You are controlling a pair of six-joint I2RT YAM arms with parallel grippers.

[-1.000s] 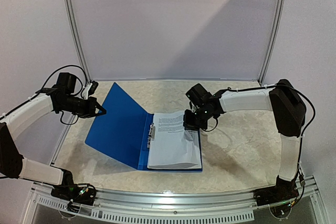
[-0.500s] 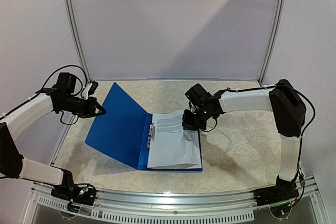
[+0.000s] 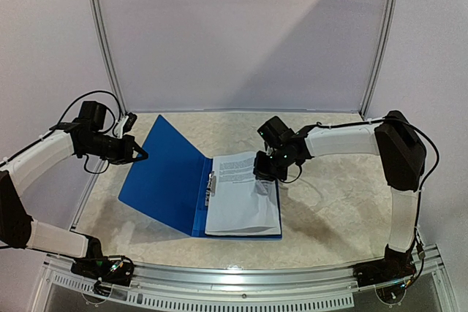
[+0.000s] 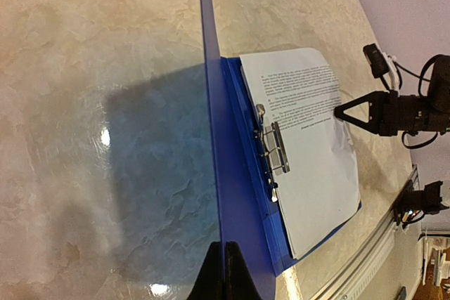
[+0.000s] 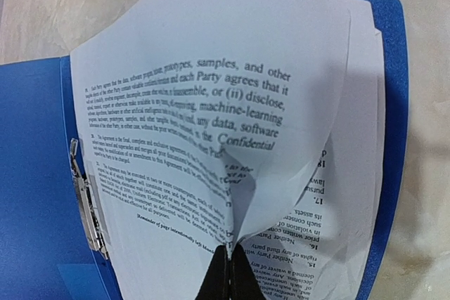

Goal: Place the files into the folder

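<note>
The blue folder lies open on the table, its left cover raised at a slant. My left gripper is shut on that cover's outer edge and holds it up. The files, white printed sheets, lie on the folder's right half beside the metal clip. My right gripper is shut on the edge of the top sheet, which is pinched up into a crease, with another printed sheet under it.
The marble-patterned table runs out to the right of the folder. A metal rail runs along the near edge. White wall panels and two frame posts stand at the back.
My right gripper has shifted very slightly left with the pinched sheet. The left arm and raised cover have not moved.
</note>
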